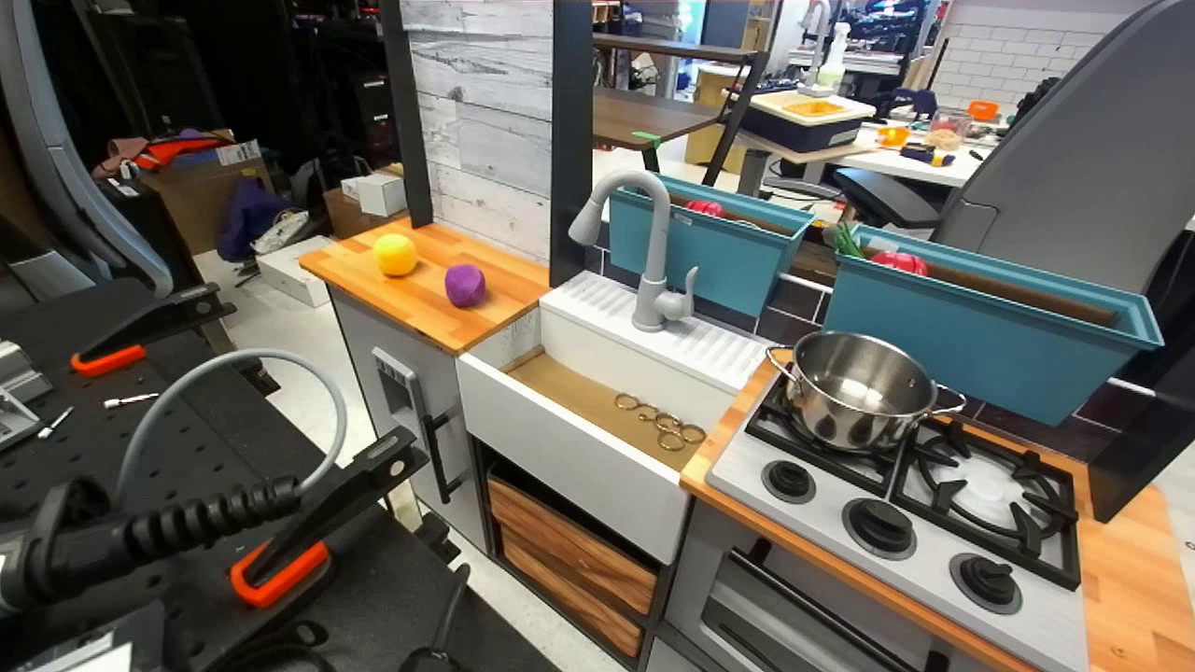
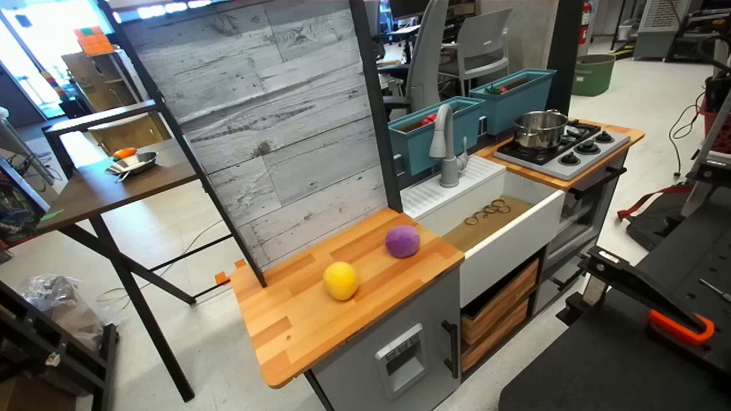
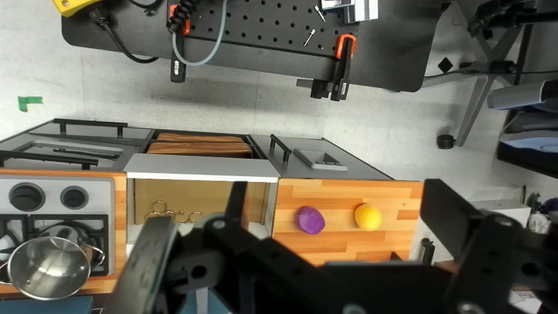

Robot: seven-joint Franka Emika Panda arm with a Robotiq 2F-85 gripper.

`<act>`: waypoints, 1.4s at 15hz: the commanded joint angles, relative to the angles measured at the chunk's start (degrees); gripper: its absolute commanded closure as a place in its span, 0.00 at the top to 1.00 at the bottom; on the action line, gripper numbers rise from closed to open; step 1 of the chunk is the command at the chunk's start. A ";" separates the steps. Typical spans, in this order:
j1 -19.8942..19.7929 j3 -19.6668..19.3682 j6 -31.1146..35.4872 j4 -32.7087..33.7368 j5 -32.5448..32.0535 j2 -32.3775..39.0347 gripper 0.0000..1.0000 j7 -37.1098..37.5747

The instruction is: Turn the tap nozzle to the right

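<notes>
The tap nozzle (image 1: 656, 224) is a matte grey faucet standing upright on the white ridged ledge behind the sink. Its hooked spout points left, toward the wooden counter side, in an exterior view. In another exterior view the tap nozzle (image 2: 449, 137) turns its spout head toward the camera. A small lever sits on the side of its post. In the wrist view I cannot make out the tap clearly behind the gripper. My gripper (image 3: 335, 196) has its fingers wide apart with nothing between them, high above the wooden counter. It is out of view in both exterior views.
A purple ball (image 3: 310, 220) and a yellow ball (image 3: 368, 217) lie on the wooden counter (image 2: 297, 319). Metal rings (image 1: 658, 420) lie in the sink (image 1: 579, 467). A steel pot (image 1: 859, 392) stands on the stove. Teal planters (image 1: 971, 317) and a tall wood-look panel (image 2: 274, 114) stand behind.
</notes>
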 commanded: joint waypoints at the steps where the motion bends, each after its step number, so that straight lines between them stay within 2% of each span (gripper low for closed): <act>1: -1.57 1.34 -0.19 0.12 0.53 0.16 1.00 -0.49; 6: -1.57 1.35 -0.19 0.12 0.53 0.17 1.00 -0.49; 10: -1.84 2.54 4.63 -1.51 0.60 1.90 1.00 1.41; 14: -1.44 5.06 18.96 -6.76 0.25 6.05 1.00 5.65; 21: -0.90 11.56 48.53 -11.08 -2.05 23.21 1.00 20.62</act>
